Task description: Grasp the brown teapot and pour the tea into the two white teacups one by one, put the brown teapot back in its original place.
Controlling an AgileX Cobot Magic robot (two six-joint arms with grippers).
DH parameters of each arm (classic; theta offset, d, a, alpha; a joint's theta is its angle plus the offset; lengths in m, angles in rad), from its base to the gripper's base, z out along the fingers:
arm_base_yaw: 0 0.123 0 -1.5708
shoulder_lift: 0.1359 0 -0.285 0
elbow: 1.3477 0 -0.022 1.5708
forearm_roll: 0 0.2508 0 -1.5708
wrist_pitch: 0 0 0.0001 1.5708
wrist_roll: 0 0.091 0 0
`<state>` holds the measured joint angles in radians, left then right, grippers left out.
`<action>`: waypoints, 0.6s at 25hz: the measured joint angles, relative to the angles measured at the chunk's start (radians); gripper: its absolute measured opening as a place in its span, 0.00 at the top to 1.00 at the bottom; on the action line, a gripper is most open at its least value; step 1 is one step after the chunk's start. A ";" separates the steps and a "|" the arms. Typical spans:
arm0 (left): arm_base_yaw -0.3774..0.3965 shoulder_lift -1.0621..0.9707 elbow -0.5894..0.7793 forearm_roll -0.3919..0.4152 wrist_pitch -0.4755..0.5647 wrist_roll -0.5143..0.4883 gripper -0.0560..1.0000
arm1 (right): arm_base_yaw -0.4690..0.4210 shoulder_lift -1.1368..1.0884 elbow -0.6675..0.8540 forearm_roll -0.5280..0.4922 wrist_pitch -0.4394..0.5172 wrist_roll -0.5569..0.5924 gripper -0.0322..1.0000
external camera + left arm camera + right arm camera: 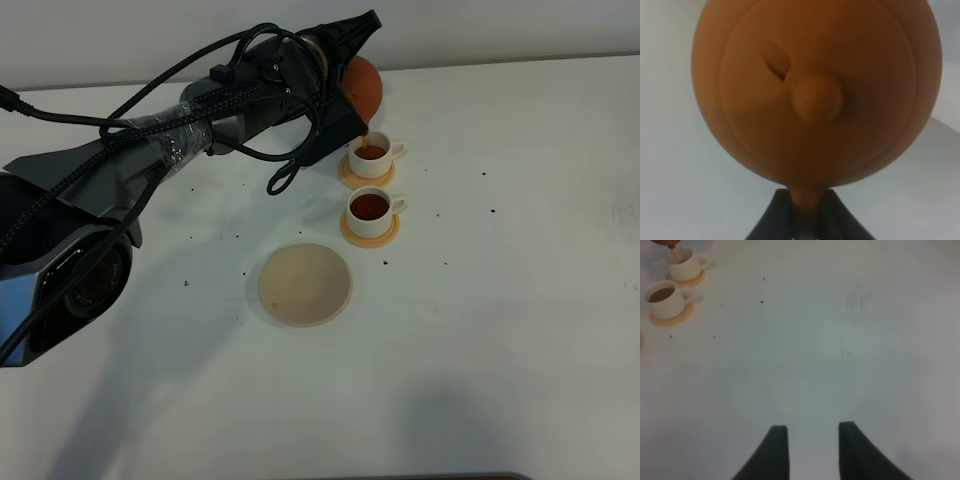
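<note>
Teapot [364, 88] tipped in my left hand [804, 220], clamped on its handle, spout over far cup [372, 156], pouring. Saucer [304, 283] lies bare past near cup [371, 210], toward my left arm's base.

The dark grey left arm [150, 150] reaches from the near left edge diagonally across to the far middle of the worktop [500, 350], its wrist rolled over. The black left gripper [805, 212] has its jaws closed tight on the squat reddish-brown clay teapot [810, 90], which it holds tipped. The black right gripper [812, 445] hangs above the worktop with its jaws parted.
</note>
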<state>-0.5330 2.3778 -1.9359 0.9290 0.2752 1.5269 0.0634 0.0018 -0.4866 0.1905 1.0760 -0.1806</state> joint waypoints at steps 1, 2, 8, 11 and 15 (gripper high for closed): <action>0.000 0.000 0.000 0.001 -0.005 0.001 0.84 | 0.000 0.000 0.000 0.000 0.000 0.000 0.74; 0.000 0.000 0.000 0.001 -0.005 0.007 0.84 | 0.000 0.000 0.000 0.000 0.000 0.000 0.74; 0.000 0.000 0.000 0.005 -0.009 0.049 0.84 | 0.000 0.000 0.000 0.000 0.000 0.000 0.74; 0.000 0.000 0.000 0.010 -0.019 0.057 0.84 | 0.000 0.000 0.000 0.000 0.000 0.000 0.74; 0.000 0.000 0.000 0.012 -0.037 0.063 0.84 | 0.000 0.000 0.000 0.000 0.000 0.000 0.74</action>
<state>-0.5330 2.3778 -1.9359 0.9413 0.2384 1.5899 0.0634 0.0018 -0.4866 0.1905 1.0760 -0.1806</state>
